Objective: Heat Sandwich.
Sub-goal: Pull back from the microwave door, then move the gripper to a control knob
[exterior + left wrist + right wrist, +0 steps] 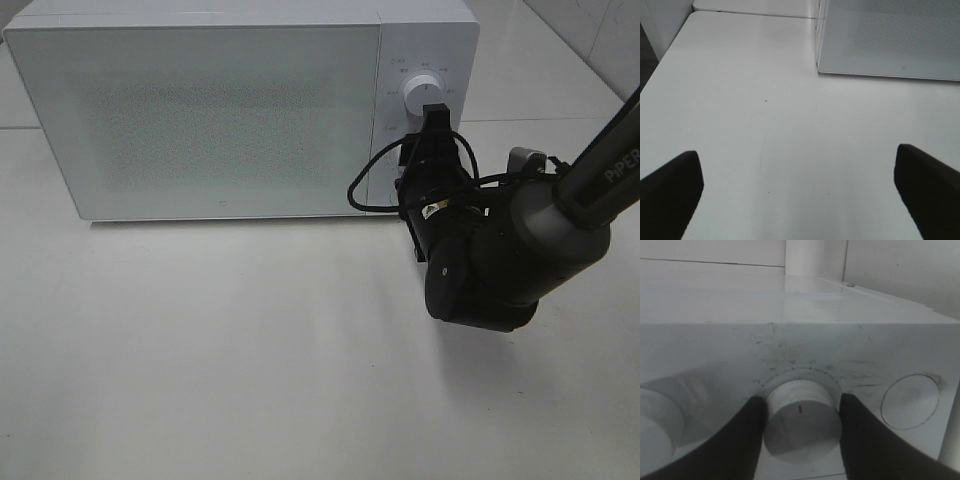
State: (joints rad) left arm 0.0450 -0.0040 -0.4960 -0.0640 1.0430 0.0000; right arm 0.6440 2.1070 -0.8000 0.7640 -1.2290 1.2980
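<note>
Right claw (801, 405) pinches the microwave's (200, 110) dial (802, 432), left claw (799, 172) hangs wide open and empty; a slipping grip could leave the dial unturned.

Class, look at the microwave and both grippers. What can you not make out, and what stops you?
- Sandwich: in no view; the shut, dotted microwave door hides the inside.
- Dial setting: printed marks blurred in the right wrist view, tiny in the exterior high view behind the right gripper.
- Left gripper: only two fingertips show, at the left wrist frame edge.
- Rounded part beside the dial: cut by the right wrist frame edge.
</note>
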